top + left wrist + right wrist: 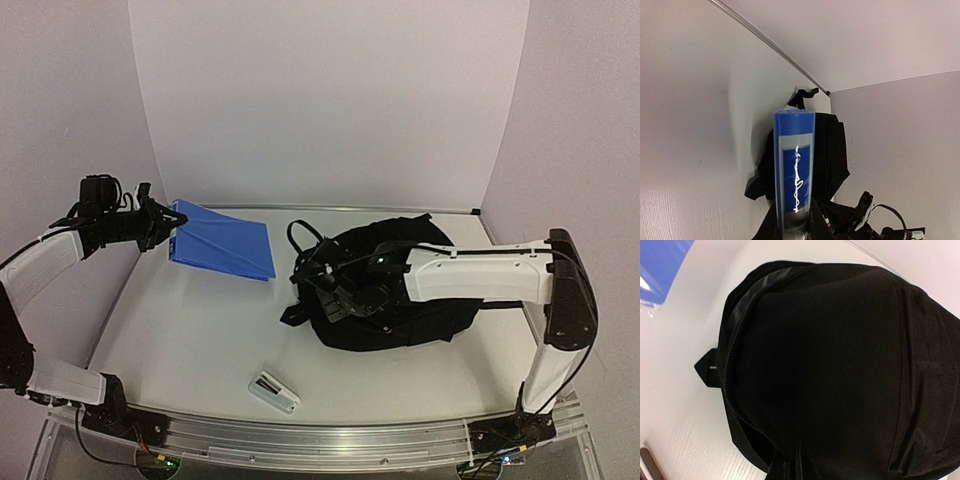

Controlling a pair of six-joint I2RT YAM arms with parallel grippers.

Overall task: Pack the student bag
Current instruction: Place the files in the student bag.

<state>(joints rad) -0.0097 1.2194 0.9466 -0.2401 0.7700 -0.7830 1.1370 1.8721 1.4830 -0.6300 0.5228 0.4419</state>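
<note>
Right gripper (333, 287): jaws closed tight, apparently pinching a fold of the bag (840, 365) just beside the zipper (730, 365). Black fingers merge with black cloth in the wrist view, so how much fabric is caught cannot be confirmed. Left gripper (160, 226): jaws narrow, clamped on the spine of the blue book (225, 245) at the far left. Whether the book's far edge rests on the table (190, 340) cannot be told. The bag lies slumped at centre right of the table, its zipper edge on the side toward the book, with no wide opening showing. Step in hand, as judged: open the mouth so the book can go in. Recommended: lift the pinched flap up and away from the book, hold it taut, and confirm a clear gap along the zipper before the left arm advances. The book should then go in edge-first, in line with the gap. Risks: the fabric slips from the pinch, the whole bag drags instead of opening, or a book corner snags the zipper. A small white object (273, 391) lies near the front edge, well apart.
</note>
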